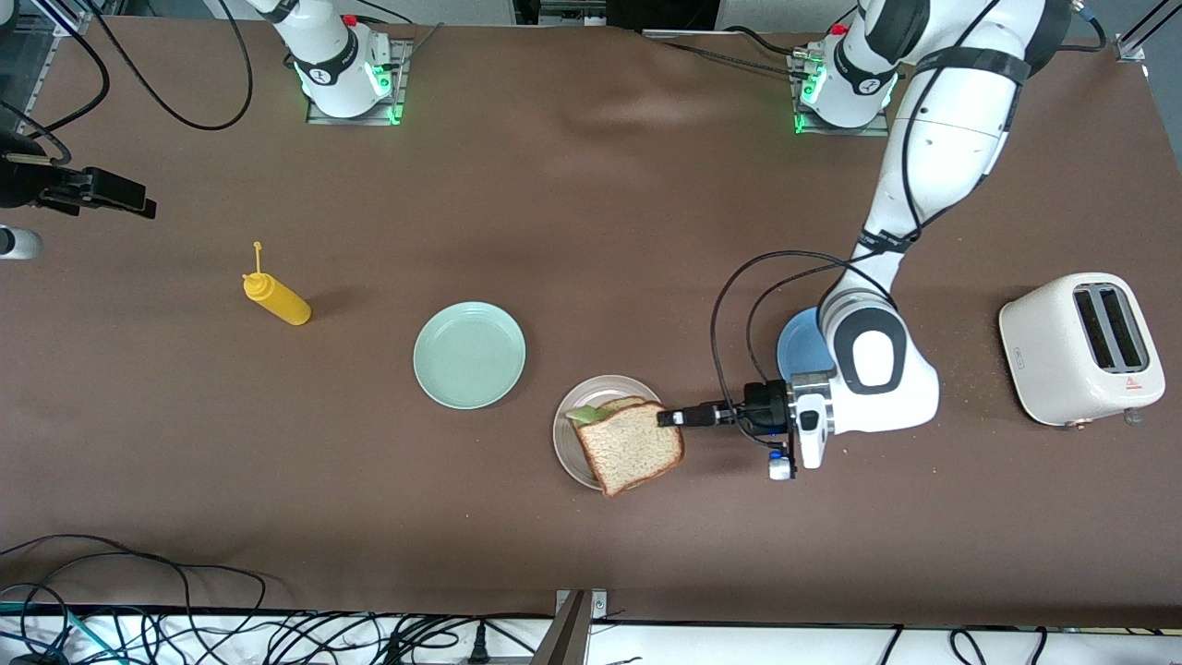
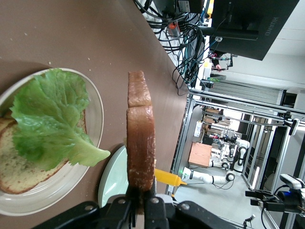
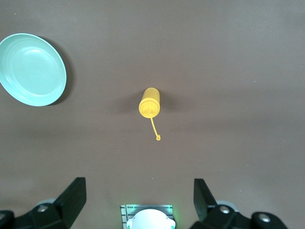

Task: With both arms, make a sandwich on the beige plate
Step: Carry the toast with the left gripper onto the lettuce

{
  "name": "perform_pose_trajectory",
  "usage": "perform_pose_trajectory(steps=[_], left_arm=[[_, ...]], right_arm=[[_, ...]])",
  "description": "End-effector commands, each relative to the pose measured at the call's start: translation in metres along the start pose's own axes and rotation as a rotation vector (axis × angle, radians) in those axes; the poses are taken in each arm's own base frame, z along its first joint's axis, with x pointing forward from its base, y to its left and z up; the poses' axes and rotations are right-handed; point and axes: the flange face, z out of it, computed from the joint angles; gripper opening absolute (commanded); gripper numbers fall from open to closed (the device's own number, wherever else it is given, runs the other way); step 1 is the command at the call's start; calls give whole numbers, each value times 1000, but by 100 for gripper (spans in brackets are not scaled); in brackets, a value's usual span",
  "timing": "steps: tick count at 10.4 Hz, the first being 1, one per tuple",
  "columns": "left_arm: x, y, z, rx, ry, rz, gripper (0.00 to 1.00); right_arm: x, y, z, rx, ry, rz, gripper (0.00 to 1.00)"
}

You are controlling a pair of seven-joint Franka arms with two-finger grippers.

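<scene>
Bread slice (image 1: 633, 447), pinched by my left gripper (image 1: 669, 417), hides lettuce (image 2: 50, 117) my left wrist shows; right gripper (image 3: 139, 198) hangs spread over table.

The left hand (image 1: 667, 417) sits low over the beige plate (image 1: 571, 451), clamped on a bread slice (image 1: 633, 447) that covers the lettuce (image 1: 585, 415), so that plate is blocked from above. Its forearm also hides most of the blue plate (image 1: 794, 344). The mint-green plate (image 1: 469, 355) lies unobstructed. Open bench (image 1: 591, 203) runs between it and the mustard bottle (image 1: 276, 298). The toaster (image 1: 1080, 348) stands well clear of the left arm's end. The right hand (image 3: 140, 200), fingers spread, waits high over the bottle.
</scene>
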Motion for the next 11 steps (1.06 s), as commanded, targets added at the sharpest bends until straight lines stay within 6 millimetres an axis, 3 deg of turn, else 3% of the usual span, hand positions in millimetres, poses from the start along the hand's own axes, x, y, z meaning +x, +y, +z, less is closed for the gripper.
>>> perform_pose_trajectory(steps=[1, 5, 11], left_arm=[[-4, -3, 23, -7, 36, 6, 0], [-12, -16, 35, 27, 49, 9, 0], [-17, -43, 38, 61, 51, 1, 0]], right_arm=[[-4, -1, -1, -10, -7, -9, 100], [-4, -2, 0, -10, -7, -12, 100], [-3, -6, -1, -10, -4, -16, 100]])
